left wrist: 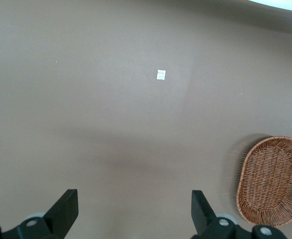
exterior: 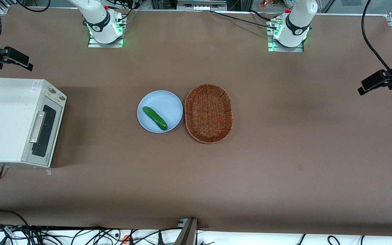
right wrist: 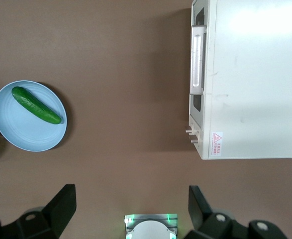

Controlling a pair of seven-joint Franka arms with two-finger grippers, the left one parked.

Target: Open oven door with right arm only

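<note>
Overlooking edge-on oven door: end effector

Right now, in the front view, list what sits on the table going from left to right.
Right gripper above the table by the oven → oven, its oven door shut → plate holding a cucumber → wicker basket.

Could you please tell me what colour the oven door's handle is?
Silver, on the oven door; the handle shows best in the right wrist view.

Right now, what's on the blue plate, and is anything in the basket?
A cucumber lies on the plate. The basket beside it shows only weave. The gripper, open, hangs high above the table.
</note>
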